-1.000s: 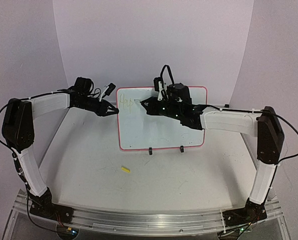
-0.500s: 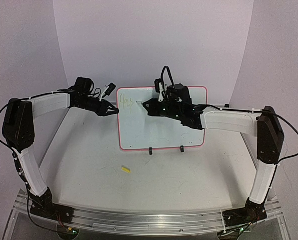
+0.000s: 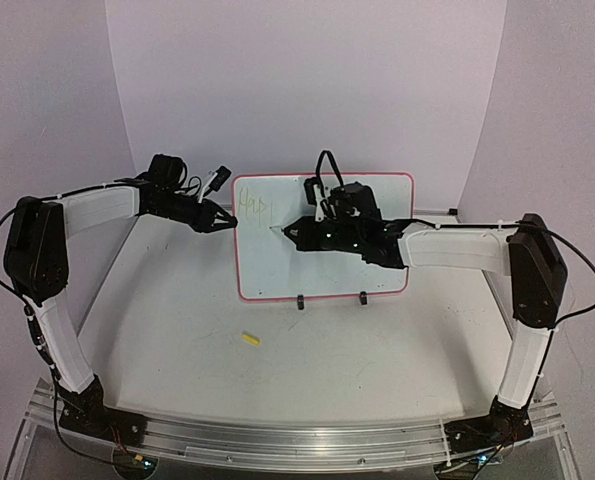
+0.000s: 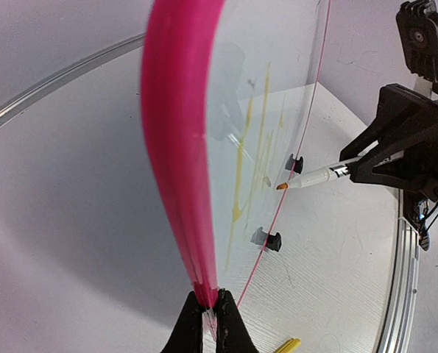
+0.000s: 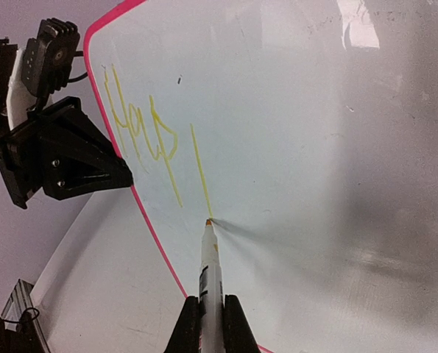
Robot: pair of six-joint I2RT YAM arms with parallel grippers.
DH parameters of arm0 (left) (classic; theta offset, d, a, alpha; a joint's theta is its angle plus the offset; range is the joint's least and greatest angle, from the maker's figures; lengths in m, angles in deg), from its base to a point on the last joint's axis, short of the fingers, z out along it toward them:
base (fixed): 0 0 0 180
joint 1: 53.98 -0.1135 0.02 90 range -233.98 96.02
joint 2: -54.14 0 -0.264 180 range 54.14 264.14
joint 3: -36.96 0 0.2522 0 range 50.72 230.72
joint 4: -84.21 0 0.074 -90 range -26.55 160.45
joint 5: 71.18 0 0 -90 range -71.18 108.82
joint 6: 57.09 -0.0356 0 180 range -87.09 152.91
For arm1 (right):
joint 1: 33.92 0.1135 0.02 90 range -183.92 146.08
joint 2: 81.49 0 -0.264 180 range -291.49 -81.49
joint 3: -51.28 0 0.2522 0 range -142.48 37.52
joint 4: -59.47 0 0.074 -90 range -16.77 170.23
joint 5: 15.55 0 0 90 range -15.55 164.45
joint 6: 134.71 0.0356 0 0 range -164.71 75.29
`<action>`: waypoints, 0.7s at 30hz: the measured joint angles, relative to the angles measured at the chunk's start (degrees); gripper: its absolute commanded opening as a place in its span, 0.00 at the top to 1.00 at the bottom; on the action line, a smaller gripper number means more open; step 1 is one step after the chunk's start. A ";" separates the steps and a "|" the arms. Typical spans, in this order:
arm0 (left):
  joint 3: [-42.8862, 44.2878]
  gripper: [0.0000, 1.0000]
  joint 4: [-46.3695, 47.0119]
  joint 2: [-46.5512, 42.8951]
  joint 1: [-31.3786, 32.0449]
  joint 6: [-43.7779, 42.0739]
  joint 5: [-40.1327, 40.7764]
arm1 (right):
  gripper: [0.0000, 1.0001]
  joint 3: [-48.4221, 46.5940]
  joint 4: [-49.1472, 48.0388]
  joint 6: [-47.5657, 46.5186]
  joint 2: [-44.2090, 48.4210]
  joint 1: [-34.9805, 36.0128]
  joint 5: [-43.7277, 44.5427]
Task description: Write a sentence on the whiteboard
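A: Logging the whiteboard (image 3: pixel 322 270) first. Where does it sit?

B: Upright on its two black clip feet (image 3: pixel 300 301), far middle of the surface (image 3: pixel 177 330), face toward the arms.

A: Left hand (image 3: pixel 229 222)?

B: Closed on the board's left edge. The wrist view shows both fingers pinching the pink border.

A: Right hand (image 3: pixel 289 231)?

B: Clamped around a marker (image 5: pixel 210 272), held out in front of the board's upper left area. The tip touches the board at the foot of a yellow downstroke.

A: Sentence (image 5: pixel 141 132) status?

B: Yellow strokes at the upper left read "Hap", then that single stroke to their right.

A: Anything else?

B: A small yellow piece (image 3: pixel 250 340) lies on the surface in front of the board, well apart from it. I cannot tell what it is.
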 measured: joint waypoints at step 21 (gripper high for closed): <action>0.00 1.00 0.00 -0.02 0.05 0.00 0.00 | 1.00 -3.14 -2.45 -0.62 0.67 0.00 2.58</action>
